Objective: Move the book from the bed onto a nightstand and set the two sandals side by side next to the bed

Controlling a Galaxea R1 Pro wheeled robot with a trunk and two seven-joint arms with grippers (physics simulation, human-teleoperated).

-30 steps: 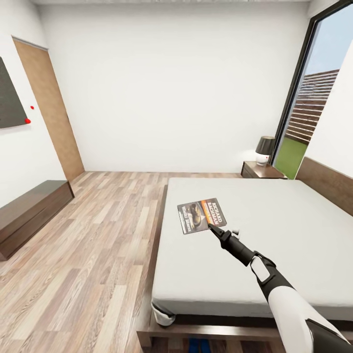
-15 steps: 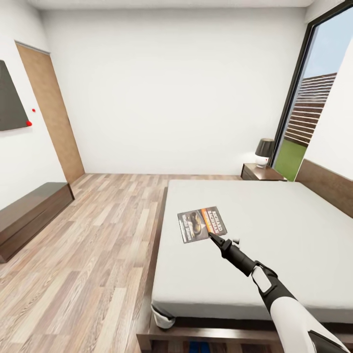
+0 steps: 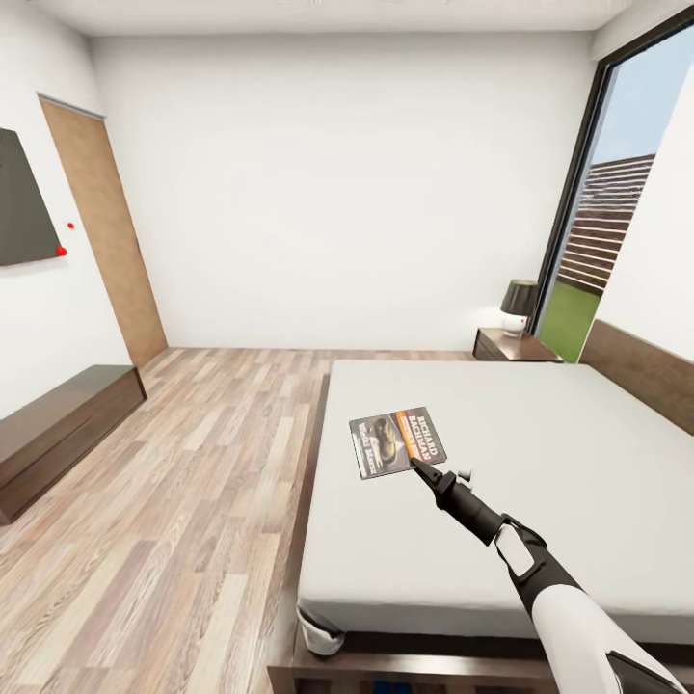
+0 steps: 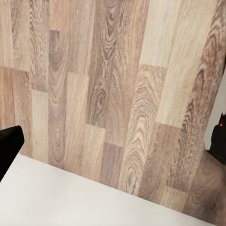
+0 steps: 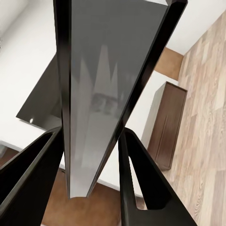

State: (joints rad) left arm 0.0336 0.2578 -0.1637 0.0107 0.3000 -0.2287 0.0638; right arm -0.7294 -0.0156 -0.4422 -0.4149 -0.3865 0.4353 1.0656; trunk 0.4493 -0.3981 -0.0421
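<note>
A: Largest first. Bedroom: white walls, plank floor (image 3: pixel 193 463), tall window (image 3: pixel 617 202). Then the bed (image 3: pixel 540 463), grey mattress. Far side of it, the nightstand (image 3: pixel 513 345) carrying a lamp (image 3: pixel 519 306).

B: And the book (image 3: pixel 397 441)?

A: Raised off the mattress near the bed's left edge, cover facing up. The right gripper (image 3: pixel 416 466) pinches its near corner; in the right wrist view the two fingers (image 5: pixel 136 183) sit either side of the thin book (image 5: pixel 108 89), seen edge-on.

B: Risks?

A: My guess: a corner pinch on a floppy paperback may let it swivel or slip out during the long carry to the nightstand.

B: Left gripper?

A: Dark finger tips (image 4: pixel 9 146) at the edges of the left wrist view, over floor; spread or closed, I cannot tell.

B: Sandals?

A: A blue scrap (image 3: pixel 400 686) under the bed's foot; too cropped to name.
</note>
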